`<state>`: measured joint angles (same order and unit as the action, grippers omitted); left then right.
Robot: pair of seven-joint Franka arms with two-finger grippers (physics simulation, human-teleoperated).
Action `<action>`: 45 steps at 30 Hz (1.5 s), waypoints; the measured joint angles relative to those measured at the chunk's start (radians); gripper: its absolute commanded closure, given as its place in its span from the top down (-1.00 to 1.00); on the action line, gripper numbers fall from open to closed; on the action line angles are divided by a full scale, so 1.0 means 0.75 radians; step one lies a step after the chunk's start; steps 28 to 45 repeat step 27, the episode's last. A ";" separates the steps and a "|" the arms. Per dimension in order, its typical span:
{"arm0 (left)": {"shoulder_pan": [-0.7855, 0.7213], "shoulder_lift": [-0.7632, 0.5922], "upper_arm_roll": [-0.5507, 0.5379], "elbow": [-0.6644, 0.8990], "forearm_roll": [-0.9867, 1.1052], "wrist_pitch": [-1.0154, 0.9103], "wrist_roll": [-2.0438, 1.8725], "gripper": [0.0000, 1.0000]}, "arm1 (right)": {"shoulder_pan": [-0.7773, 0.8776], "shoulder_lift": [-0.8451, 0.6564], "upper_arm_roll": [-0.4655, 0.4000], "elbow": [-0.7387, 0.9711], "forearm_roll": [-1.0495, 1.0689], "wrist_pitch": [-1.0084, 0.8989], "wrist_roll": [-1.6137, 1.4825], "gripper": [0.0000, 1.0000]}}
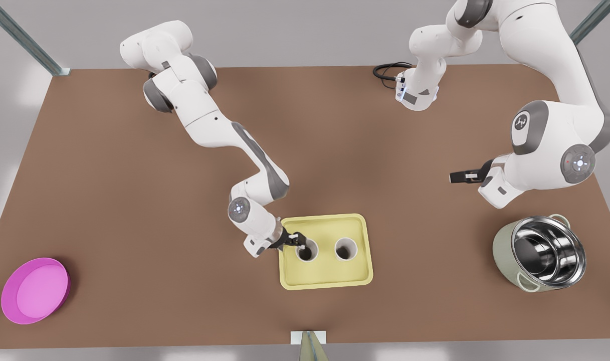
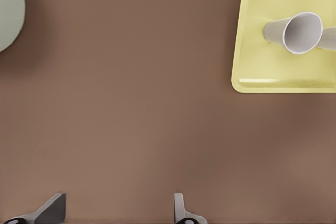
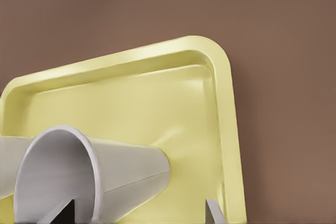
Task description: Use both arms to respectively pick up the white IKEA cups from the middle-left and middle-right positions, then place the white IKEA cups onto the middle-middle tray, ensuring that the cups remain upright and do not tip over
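Rim of the upright white IKEA cup [image 1: 307, 250] is standing between the right gripper's [image 1: 298, 240] spread fingers, directly beneath it; left gripper [image 1: 459, 176], also spread, is waiting well apart

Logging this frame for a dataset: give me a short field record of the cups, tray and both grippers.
cup one: upright on tray, toward the front view's left
cup two: upright on tray, beside cup one, apart
right gripper: open, astride cup one's rim
left gripper: open, above bare table, waiting
pot: on table, front view's right
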<state>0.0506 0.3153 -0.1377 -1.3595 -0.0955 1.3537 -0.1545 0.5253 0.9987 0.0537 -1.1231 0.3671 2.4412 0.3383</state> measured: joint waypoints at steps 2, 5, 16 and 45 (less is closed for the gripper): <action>-0.001 0.000 0.000 0.000 0.000 -0.002 0.008 1.00 | 0.001 -0.016 0.002 -0.002 0.005 0.000 0.016 1.00; -0.002 0.000 0.000 0.000 0.000 -0.004 0.019 1.00 | -0.015 -0.205 -0.004 -0.146 0.006 -0.042 0.035 1.00; -0.007 -0.008 -0.026 0.028 0.003 -0.007 0.043 1.00 | -0.563 -1.013 -0.039 -0.267 -0.538 -0.971 -0.180 1.00; -0.005 -0.009 -0.033 0.033 -0.002 -0.008 0.057 1.00 | -0.585 -1.110 -0.041 -0.356 -0.604 -1.247 -0.355 1.00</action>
